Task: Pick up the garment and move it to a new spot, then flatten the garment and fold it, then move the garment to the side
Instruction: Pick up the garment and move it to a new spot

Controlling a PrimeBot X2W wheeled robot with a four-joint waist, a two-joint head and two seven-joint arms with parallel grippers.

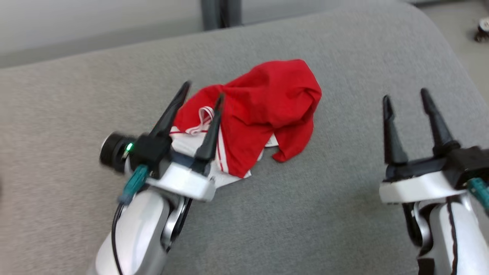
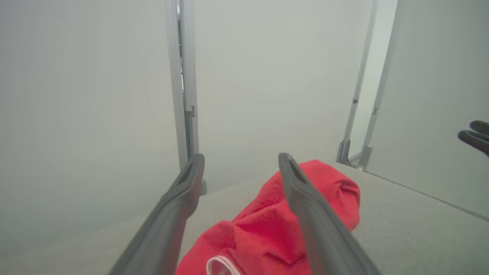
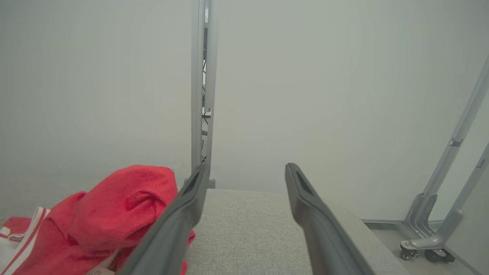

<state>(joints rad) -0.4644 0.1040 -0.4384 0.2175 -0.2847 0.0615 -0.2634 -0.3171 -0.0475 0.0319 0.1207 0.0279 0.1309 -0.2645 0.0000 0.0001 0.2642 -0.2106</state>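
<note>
Head view, left forearm (image 1: 133, 233): the pale arm rises from the lower left edge, nearest the camera.
Head view, left gripper (image 1: 203, 91): fingers spread wide and clamping nothing. They lie across the garment's near-left end, over its white, red-striped trim.
Head view, garment (image 1: 267, 99): red cloth, crumpled in a heap near the middle of the grey upholstered surface (image 1: 305, 214). Most of it lies beyond and to the right of the left gripper.
Head view, right gripper (image 1: 405, 95): fingers parted and empty, well apart from the garment, with bare upholstery between them.
Left wrist view, left gripper (image 2: 241, 156): both dark fingers stand apart. The garment (image 2: 259, 229) lies low between them, and its far fold shows past the right-hand finger.
Left wrist view, right gripper (image 2: 475, 135): two dark fingertips show at the right edge, clear of the cloth.
Right wrist view, right gripper (image 3: 247, 167): the jaws are open over bare grey upholstery (image 3: 244, 229).
Right wrist view, garment (image 3: 114, 206): it is heaped at the lower left, outside the left-hand finger, which hides its near edge.
Right wrist view, metal post (image 3: 204, 88): it stands upright behind the surface.
</note>
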